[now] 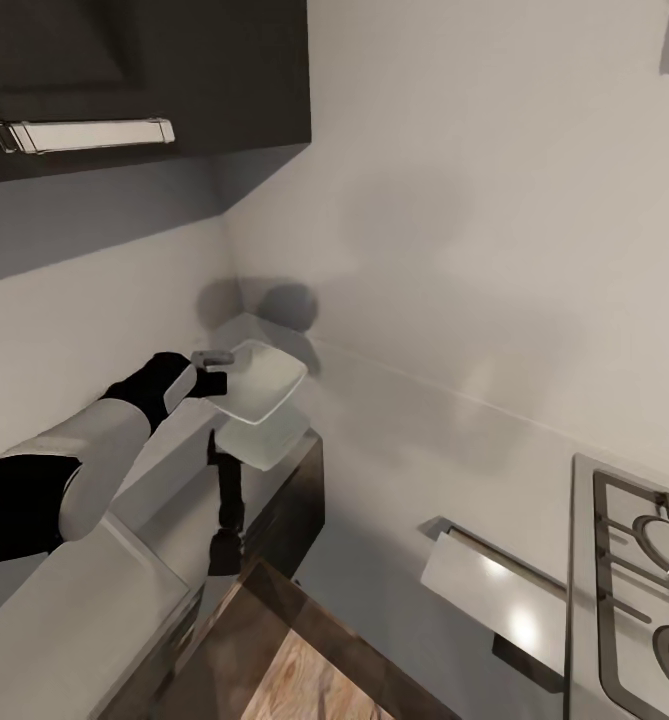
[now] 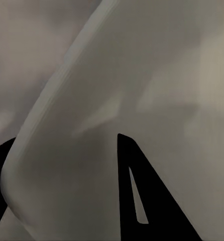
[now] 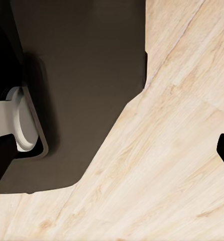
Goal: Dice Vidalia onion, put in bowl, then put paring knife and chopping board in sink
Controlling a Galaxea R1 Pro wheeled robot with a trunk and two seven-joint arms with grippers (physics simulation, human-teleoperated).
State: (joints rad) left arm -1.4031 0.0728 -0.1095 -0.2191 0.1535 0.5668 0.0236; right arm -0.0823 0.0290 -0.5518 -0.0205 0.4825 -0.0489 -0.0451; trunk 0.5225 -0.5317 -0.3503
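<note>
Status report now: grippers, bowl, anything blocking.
Left gripper shut on bowl, lifted above the countertop near the wall corner. Right gripper state unreadable, over wood floor. Nothing blocking visible.

My countertop (image 1: 94, 590) runs light grey along the wall into the corner, over dark cabinets (image 1: 284, 510). My bowl (image 1: 259, 380) hangs above its far end, its reflection beneath. A stove (image 1: 634, 590) lies at right. Pale wood floor (image 3: 162, 165) below.
</note>
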